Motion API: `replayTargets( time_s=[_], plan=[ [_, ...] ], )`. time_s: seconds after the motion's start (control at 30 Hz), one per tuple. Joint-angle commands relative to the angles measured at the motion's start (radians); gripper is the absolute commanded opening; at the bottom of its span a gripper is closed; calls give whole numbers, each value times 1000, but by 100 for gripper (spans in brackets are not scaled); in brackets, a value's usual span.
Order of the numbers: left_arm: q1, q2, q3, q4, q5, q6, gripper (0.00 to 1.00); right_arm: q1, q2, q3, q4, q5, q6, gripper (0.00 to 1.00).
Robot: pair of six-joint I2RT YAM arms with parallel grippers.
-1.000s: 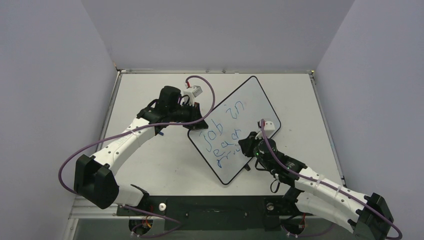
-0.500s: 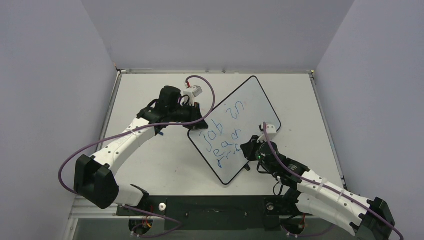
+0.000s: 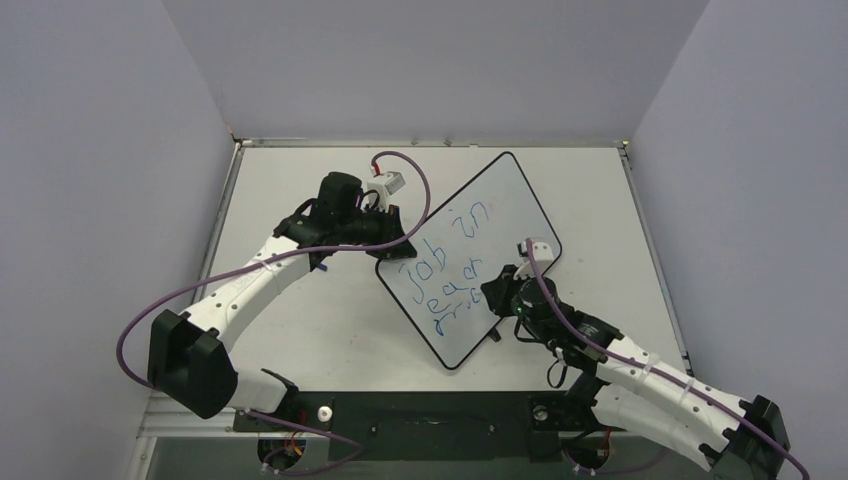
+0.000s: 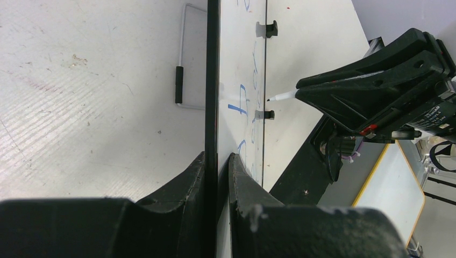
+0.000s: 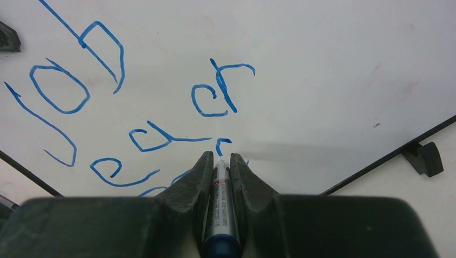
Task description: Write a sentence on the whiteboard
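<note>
Your right claw [image 5: 218, 158] is squeezed shut on a thin white marker with a blue end [image 5: 221, 212]. The marker sticks out between the two black fingers, and its tip points just ahead of the claw. The tip sits on or just above the big flat white whiteboard with the thin black edge [image 3: 505, 195]; you cannot tell from the pictures if it really touches.

The sentence [image 5: 226, 94] is blue, wobbly writing on the whiteboard. Its rows lie in front of the right claw and off to its left. The top row reads "job in". The rows under it are hard to read. The newest small blue mark is right at the marker tip.

Off to the right of the right claw, you can see the whiteboard's black edge and one small black foot [image 5: 425, 158].

Your left claw [image 4: 216, 158] pinches the black edge of the whiteboard, with one finger on each side of it. The whiteboard runs straight out ahead of that claw. From there you see the marker tip out in front and to the right, next to the writing side.

The whiteboard is held up at a tilt above the white table [image 3: 330, 325], between your two claws.
</note>
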State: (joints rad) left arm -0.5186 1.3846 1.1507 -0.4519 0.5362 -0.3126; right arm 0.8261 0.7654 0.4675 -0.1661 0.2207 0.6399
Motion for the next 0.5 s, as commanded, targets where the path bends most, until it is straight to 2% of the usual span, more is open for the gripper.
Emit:
replayTargets(
  time_s=[0.0,0.47],
  plan=[
    [-9,-9,-16,-53,-119,90,0,4,29,58,41,26,-25,0],
    [-9,-8,-17,-50,-118,90,0,-5,85,69,79,47,-37,0]
  ],
)
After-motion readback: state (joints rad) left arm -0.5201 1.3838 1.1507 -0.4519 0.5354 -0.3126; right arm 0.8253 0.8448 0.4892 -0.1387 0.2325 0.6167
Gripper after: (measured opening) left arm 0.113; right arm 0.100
